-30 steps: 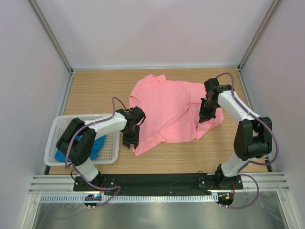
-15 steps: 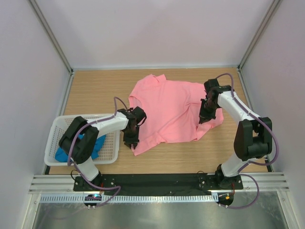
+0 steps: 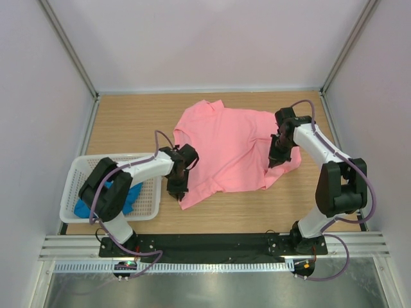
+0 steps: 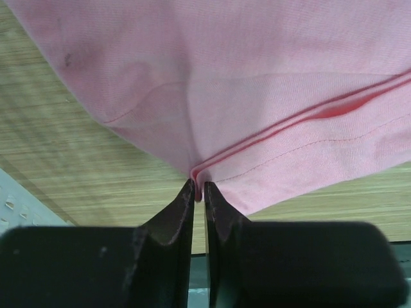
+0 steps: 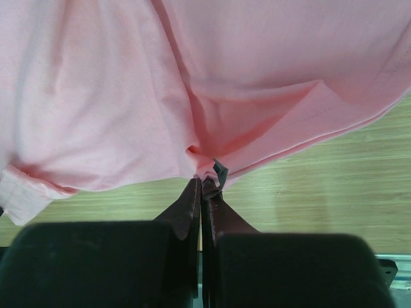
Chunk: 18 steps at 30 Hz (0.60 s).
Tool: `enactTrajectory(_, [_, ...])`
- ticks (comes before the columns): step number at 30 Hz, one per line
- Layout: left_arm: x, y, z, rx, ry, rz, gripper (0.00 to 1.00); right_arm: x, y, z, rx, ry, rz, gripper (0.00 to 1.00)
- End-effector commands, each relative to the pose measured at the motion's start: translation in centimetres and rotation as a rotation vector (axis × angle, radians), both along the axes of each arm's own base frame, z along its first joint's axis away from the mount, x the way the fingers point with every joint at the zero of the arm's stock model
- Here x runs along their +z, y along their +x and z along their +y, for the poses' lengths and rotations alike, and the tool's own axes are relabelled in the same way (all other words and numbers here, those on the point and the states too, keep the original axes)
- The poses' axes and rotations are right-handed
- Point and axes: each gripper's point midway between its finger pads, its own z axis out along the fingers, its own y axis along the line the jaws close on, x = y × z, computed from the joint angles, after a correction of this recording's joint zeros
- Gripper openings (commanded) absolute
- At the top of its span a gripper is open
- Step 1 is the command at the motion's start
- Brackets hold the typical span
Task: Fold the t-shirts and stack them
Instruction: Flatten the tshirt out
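**Item 1, pink t-shirt** (image 3: 228,144). It lies spread on the table (image 3: 128,122) between the two pincers, with the collar at the far end. Its near-left corner is at the tips of the left pincer (image 3: 176,190). The right part of its near edge is at the tips of the right pincer (image 3: 276,160). The cloth ahead of the left pincer lies mostly flat. The cloth around the right pincer is bunched and creased.

**Item 2, left pincer** (image 4: 198,186). The jaws are drawn almost together, with only a thin slit between them. A raised ridge of the pink t-shirt (image 4: 244,77) at the hem is nipped at the very tips. From there the stitched hem runs away to the right, and a second edge runs off to the far left. Bare wood shows on both sides of the fingers (image 4: 172,221).

**Item 3, right pincer** (image 5: 201,183). The jaws are fully closed on a pinch of the pink t-shirt (image 5: 128,96). The fabric gathers into folds that fan out from the tips. It hangs clear of the wood to the right of them.

**Item 4, blue t-shirt** (image 3: 85,208). It lies crumpled well to the left of the left pincer, inside the white basket (image 3: 115,157). The left arm partly covers it. Neither pincer touches it.

**Item 5, white basket.** It stands on the table just left of the left pincer, apart from the pink t-shirt. One corner (image 4: 16,202) shows at the lower left of the left wrist view.
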Motion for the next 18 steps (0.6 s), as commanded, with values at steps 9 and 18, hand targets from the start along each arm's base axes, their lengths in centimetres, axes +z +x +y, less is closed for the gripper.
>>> enactTrajectory(9, [3.9,1.0,-0.8,-0.019,-0.020,-0.080,0.00,2.2,0.0,-0.4,-0.003,-0.022,-0.070,0.01])
enactTrajectory(18, [13.3,4.3,-1.4,-0.049,-0.103,-0.347,0.00,4.5,0.4,-3.5,-0.117,-0.159,-0.130,0.01])
